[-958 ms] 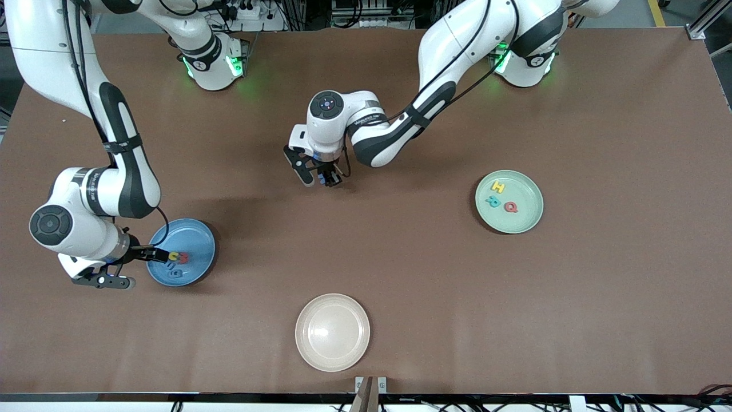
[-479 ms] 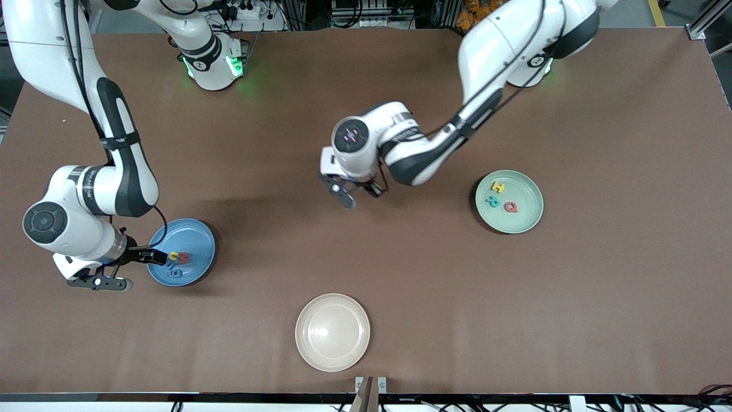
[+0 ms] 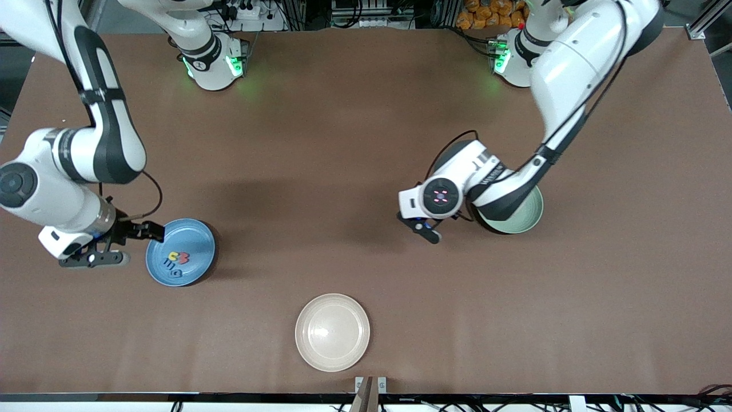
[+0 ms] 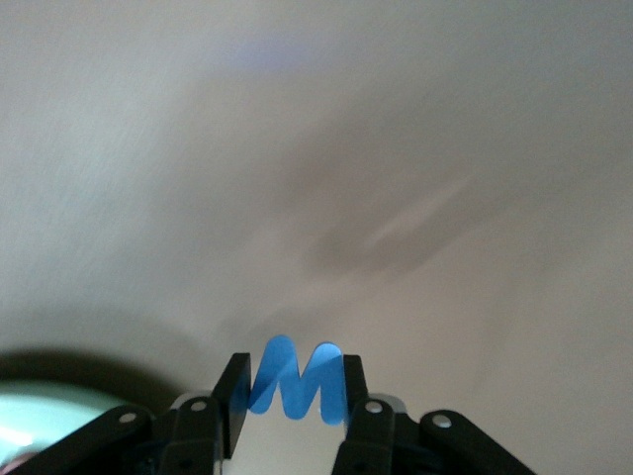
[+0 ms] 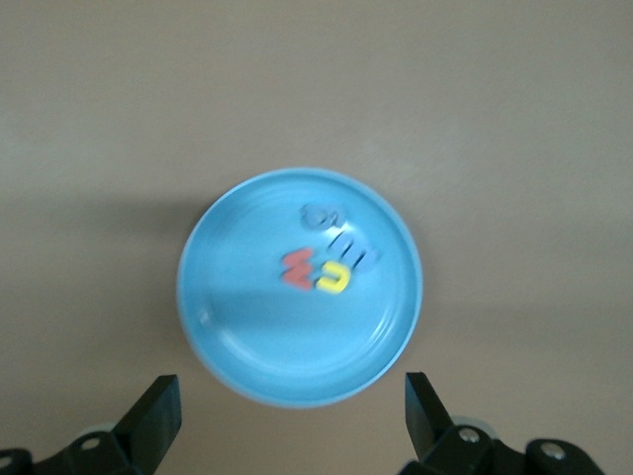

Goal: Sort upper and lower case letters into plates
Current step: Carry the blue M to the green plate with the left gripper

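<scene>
One letter in transit: left hand [image 4: 289, 416] pinches blue M [image 4: 294, 388] beside mint plate [image 3: 529, 220].
Risk: thin grip slips, dropping it on tabletop [image 3: 354, 171].
Right hand [image 5: 289, 421]: wide open, empty, beside blue plate [image 5: 297, 366].

table [image 3: 366, 143]: brown | on it: blue plate [image 3: 197, 269]; mint plate [image 3: 529, 220]; cream plate [image 3: 332, 332]
</scene>
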Robot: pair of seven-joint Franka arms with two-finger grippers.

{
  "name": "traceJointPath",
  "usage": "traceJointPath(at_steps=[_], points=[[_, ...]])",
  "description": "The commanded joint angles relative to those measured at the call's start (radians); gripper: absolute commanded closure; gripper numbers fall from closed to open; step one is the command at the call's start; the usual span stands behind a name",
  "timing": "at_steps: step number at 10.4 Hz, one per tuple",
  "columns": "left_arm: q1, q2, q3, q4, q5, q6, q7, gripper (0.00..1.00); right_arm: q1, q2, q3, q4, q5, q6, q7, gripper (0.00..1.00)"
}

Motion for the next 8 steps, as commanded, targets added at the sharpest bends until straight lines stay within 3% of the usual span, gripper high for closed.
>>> traceJointPath(at_steps=[1, 4, 8], points=[[0.216, -0.131, -0.077, -0.194, -0.02, 0.007, 0.089, 0.78, -0.062, -0.211, 0.071, -0.175, 0.012, -0.044, -0.025, 0.0], [0.324, -0.157, -0.091, -0.26, -0.011, 0.007, 0.138, 0.79, -0.043, -0.342, 0.066, -0.179, 0.012, -0.172, -0.02, 0.0], [0.398, -0.148, -0.09, -0.303, 0.032, 0.01, 0.18, 0.76, -0.035, -0.335, 0.043, 0.058, 0.023, -0.327, -0.01, 0.0]])
